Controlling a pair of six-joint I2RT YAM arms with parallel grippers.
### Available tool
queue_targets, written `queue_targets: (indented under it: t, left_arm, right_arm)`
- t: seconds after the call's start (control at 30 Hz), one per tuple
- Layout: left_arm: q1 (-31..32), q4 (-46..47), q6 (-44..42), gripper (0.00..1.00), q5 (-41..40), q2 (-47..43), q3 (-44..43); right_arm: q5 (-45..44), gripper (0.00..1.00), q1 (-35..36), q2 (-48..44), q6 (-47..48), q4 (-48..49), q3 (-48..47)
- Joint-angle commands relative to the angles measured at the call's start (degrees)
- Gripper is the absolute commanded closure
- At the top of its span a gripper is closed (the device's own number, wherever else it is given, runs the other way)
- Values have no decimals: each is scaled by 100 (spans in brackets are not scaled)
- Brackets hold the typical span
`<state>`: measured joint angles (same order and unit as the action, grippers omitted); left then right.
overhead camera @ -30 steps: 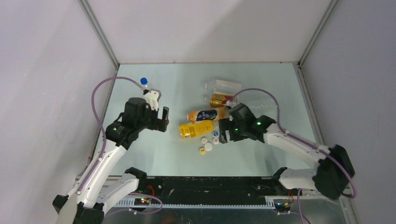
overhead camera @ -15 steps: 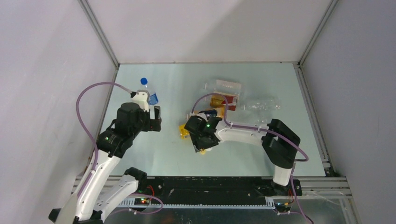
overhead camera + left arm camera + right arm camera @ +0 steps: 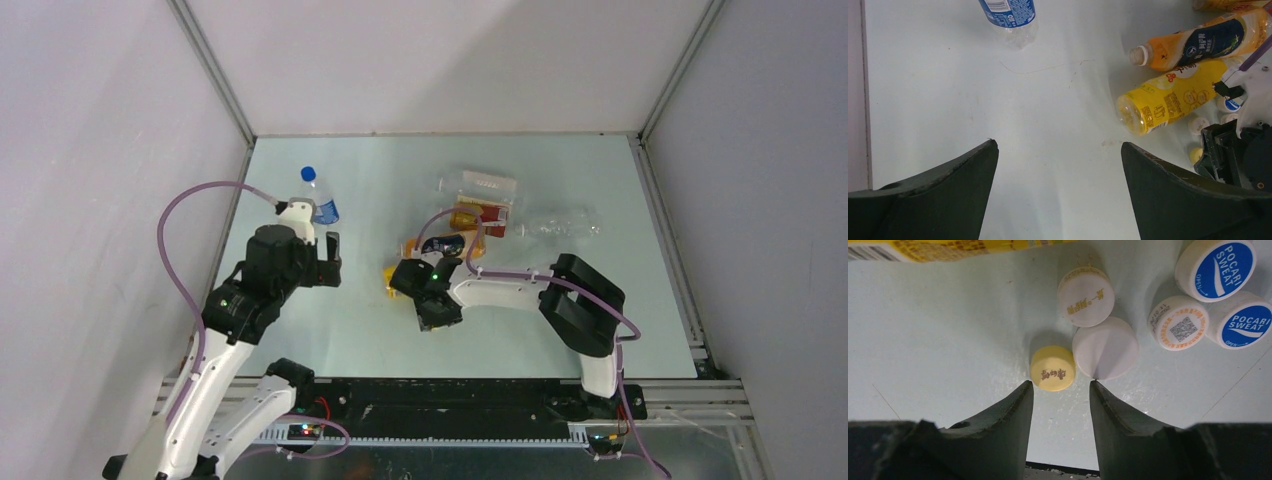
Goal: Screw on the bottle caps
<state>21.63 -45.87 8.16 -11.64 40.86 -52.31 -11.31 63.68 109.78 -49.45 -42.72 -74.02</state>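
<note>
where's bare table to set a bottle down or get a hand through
Bare: the stretch between the upright blue-capped bottle and the lying yellow bottle, and the near right corner of the table in front of the clear bottle. Crowded: the centre, where other bottles and caps cluster around the right gripper.

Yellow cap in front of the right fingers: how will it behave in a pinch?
The yellow cap lies flat, so it should slide rather than roll. Small and low, probably light; the right fingers may skid it away. It touches the plain white cap, which will likely get nudged too.
</note>
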Motion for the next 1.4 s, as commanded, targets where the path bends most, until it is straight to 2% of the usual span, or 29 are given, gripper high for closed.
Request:
queue_targets:
  t: [0.0, 0.3, 0.77, 0.83, 0.93, 1.1, 1.23, 1.37]
  left_arm:
    - [26, 8, 102, 2, 82, -15, -151]
    - [26, -45, 120, 2, -190, 86, -169]
    - [26, -238, -145, 2, 170, 439, -310]
    - [26, -311, -186, 2, 311, 521, -366]
    - [26, -403, -275, 2, 566, 709, -456]
    - [115, -424, -315, 2, 743, 1028, -685]
    - [340, -261, -334, 2, 717, 1353, -865]
    - [655, -91, -497, 2, 719, 1856, -1069]
  right_arm:
    - [-349, 53, 120, 125, -277, 118, -286]
    - [-364, 53, 28, 387, -169, 151, -532]
    - [-450, 56, -66, 368, -182, 122, -535]
    - [-448, 61, -67, 351, -161, 108, -535]
    - [-435, 73, -33, 237, -68, 91, -535]
    - [-531, 91, 25, -315, 214, -101, -507]
    - [-599, 98, -69, -983, 410, -293, -212]
    - [-661, 99, -320, -1799, 633, -526, 153]
